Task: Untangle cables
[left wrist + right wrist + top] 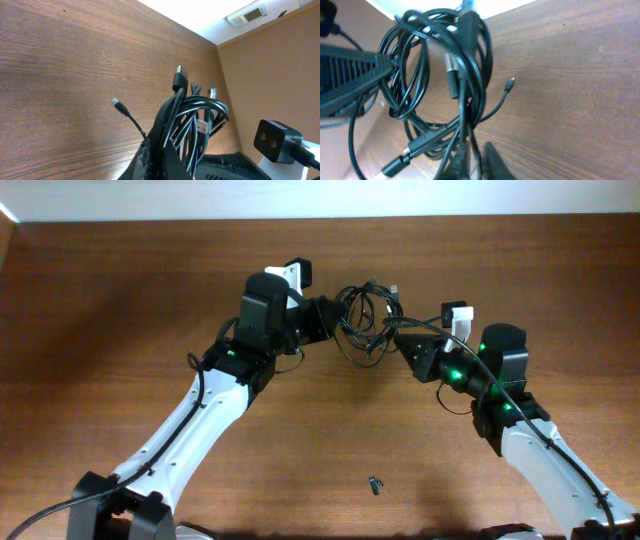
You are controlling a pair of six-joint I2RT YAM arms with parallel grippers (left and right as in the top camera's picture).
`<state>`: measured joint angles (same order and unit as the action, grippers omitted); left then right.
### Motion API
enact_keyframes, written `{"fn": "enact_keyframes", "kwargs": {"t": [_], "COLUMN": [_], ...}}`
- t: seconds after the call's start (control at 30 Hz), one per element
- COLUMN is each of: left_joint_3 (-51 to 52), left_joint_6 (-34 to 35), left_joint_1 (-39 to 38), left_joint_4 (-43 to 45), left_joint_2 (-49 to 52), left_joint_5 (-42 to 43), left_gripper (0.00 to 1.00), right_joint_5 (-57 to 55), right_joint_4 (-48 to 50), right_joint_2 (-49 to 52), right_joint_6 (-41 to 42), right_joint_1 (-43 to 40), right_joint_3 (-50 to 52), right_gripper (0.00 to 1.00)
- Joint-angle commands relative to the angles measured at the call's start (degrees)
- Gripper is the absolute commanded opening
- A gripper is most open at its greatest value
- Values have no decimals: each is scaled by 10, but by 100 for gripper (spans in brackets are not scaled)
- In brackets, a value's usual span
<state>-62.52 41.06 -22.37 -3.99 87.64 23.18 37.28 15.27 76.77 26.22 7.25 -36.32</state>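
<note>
Gripping cables [364, 317]: left end effector [334, 321], right end effector [399, 336]

My left arm [200, 420]: reaches toward 1 o'clock, left gripper [333, 320] clamped. My right arm [545, 455]: toward 11 o'clock, right gripper [397, 335] pinched closed.

I can read no text, label, brand or number in any of my views. The plugs on the cables [485, 60] show no marking I can make out. The pale wall unit [248, 14] has a small panel, too blurred to read.
</note>
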Motion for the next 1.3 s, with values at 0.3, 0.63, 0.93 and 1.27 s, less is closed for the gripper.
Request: {"fn": "enact_keyframes", "kwargs": {"t": [0.3, 0.63, 0.93, 1.27], "left_joint_3": [-4, -4, -4, -4], "left_joint_6": [186, 242, 171, 117], "left_joint_1": [0, 0, -3, -55], "left_joint_4": [-52, -98, -94, -25], "left_joint_2": [-5, -5, -5, -5], "left_joint_5": [-155, -183, -104, -147], "left_gripper": [0, 0, 0, 0], "right_joint_5": [115, 302, 264, 188], "right_joint_4": [43, 132, 173, 136], "right_joint_2": [-4, -4, -4, -4], "right_joint_6": [-51, -113, -57, -9], "right_joint_1": [-1, -1, -1, -1], "right_joint_3": [-3, -3, -3, -3], "right_gripper": [4, 4, 4, 4]}}
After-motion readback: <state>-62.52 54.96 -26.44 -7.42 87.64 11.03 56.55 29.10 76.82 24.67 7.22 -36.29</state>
